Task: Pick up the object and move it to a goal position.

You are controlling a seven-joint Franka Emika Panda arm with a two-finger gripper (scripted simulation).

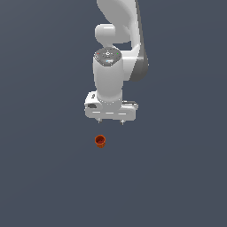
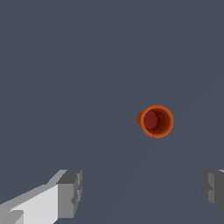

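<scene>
The object is a small orange-red cup [image 1: 100,141] standing upright on the dark grey floor, a little below and to the exterior view's left of my gripper [image 1: 110,121]. My gripper hangs above the floor, pointing down, with its short fingers spread apart and nothing between them. In the wrist view the cup [image 2: 155,121] shows its open mouth and dark red inside. It lies ahead of the two grey fingertips [image 2: 70,194], outside the gap between them. My gripper [image 2: 142,190] is open and apart from the cup.
The white arm [image 1: 117,35] rises behind the gripper at the top of the exterior view. A plain dark grey floor [image 1: 44,177] surrounds the cup on all sides.
</scene>
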